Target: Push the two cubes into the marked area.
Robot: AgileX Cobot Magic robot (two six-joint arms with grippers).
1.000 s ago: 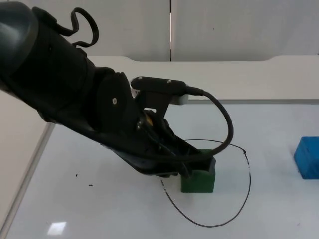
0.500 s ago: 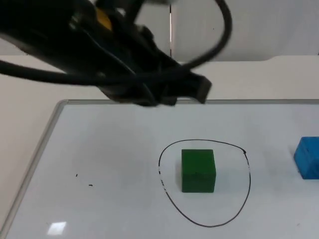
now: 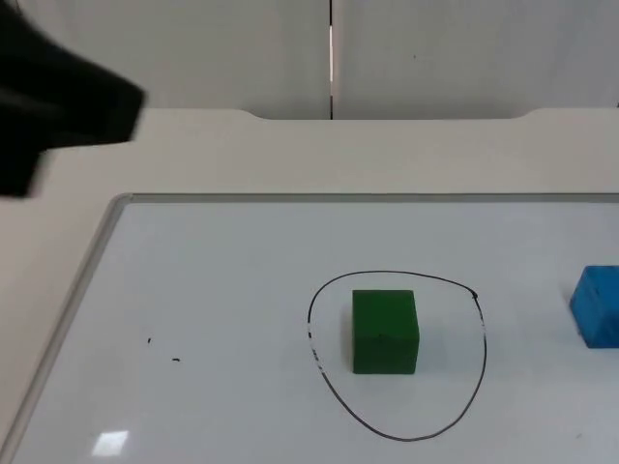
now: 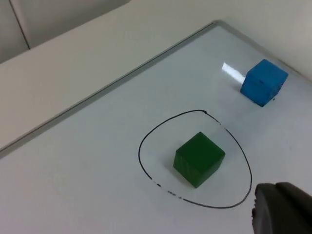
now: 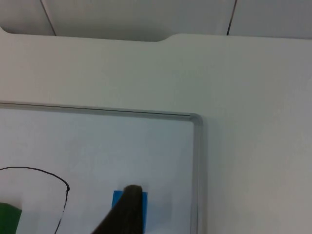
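**One cube home, the blue one is yours to push next**

Top view: the green cube point(image 3: 385, 332) sits well inside the marked area point(image 3: 479, 333), the hand-drawn black loop on the whiteboard point(image 3: 213, 290), with white showing all round it. The blue cube point(image 3: 597, 306) is off to the right, well apart from the loop and cut by the picture's edge. The left arm point(image 3: 53, 101) is up in the far left corner, off the board, so treat it as the waiting one.

Left wrist view: same layout from the other side. Green cube point(image 4: 199, 159) sits inside the loop point(image 4: 146, 168), with the blue cube point(image 4: 263, 82) beyond it near the board's frame. One fingertip of the left gripper point(image 4: 282, 209) is there at the edge, but I can't tell whether it's open or closed.

Right wrist view: the right gripper point(image 5: 127, 210) hangs right over the blue cube point(image 5: 130, 202), its dark fingertip covering part of it. Can't tell open or closed here either. A slice of the green cube point(image 5: 9, 217) and the loop's line point(image 5: 58, 183) are off to one side.

So my take: get the right gripper down on the blue cube's far side, the face away from the loop, and push straight toward the ring. Hit the face centred so the cube doesn't spin off, and stop short of the green one so you don't bump it out.
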